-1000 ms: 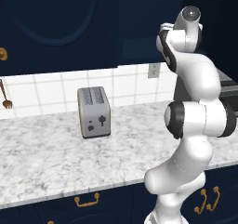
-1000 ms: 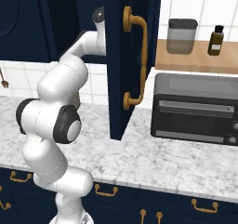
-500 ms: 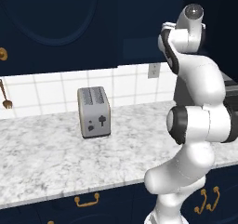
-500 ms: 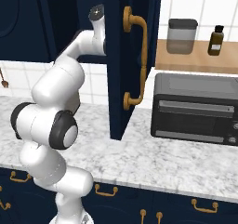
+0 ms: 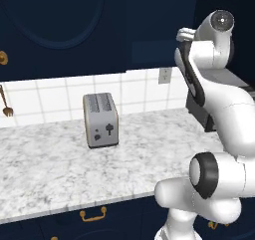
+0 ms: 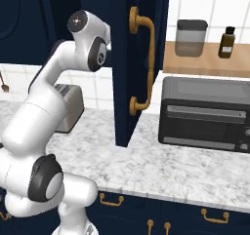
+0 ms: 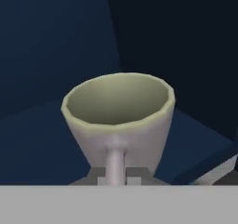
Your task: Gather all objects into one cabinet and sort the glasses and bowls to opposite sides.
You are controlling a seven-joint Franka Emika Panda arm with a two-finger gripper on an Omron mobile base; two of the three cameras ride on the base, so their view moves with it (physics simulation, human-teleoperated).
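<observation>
Where the white-and-grey marbled countertop [image 5: 60,174] meets the white tiled wall [image 5: 45,97], a grey two-slot toaster [image 5: 101,119] stands alone, with dark navy cabinet fronts above it and navy drawers with brass pulls [image 5: 93,215] below. From the right base view, a tall navy cabinet door [image 6: 158,44] with a long brass handle [image 6: 146,63] stands swung open. Beside it a black toaster oven [image 6: 205,113] sits on the counter under a wooden shelf [image 6: 205,63] that carries a smoky lidded canister [image 6: 191,38] and a small brown bottle [image 6: 226,41].

The white arm [image 5: 219,109] reaches up high, its far end behind that door. Up close, a pale cream cup with a thin handle [image 7: 118,111] is held up in front of the dark navy cabinet, mouth open upward. The gripper [image 7: 116,177] has its tips drawn together at the cup's handle, apparently pinching it, though the contact sits at the very edge of the view.

Compared with a second ago, the toaster and counter lie in the same places, while the arm's uppermost joint has swung sideways, away from the open door's edge.
</observation>
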